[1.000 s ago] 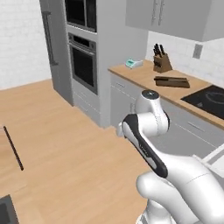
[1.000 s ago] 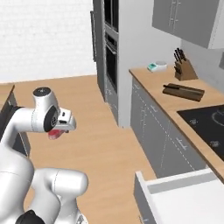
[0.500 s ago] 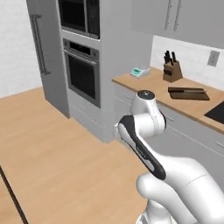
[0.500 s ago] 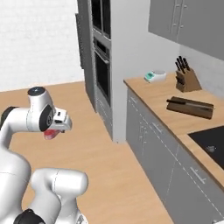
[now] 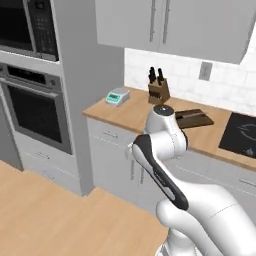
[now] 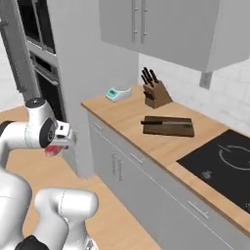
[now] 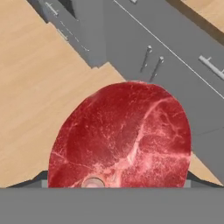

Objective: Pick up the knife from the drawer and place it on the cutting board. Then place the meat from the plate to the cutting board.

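risk: the meat [image 7: 124,135] could be dropped on the floor if it slips while being carried, since it's a wide, slick chunk
gripper [image 6: 54,145]: jaws spread wide around the meat, which is held between them
meat: right at the gripper, beside the cabinets
cutting board [image 6: 167,125]: up on the counter, beyond the gripper
knife [image 6: 163,122]: seemingly laid on the board already

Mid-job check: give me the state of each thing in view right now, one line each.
meat: held in the gripper, off the counter, over the floor.
gripper: closed on the meat.
cutting board: flat on the counter, no meat on it.
knife: lying on the cutting board.
knife block: upright on the counter, handles in it.
oven: door shut.
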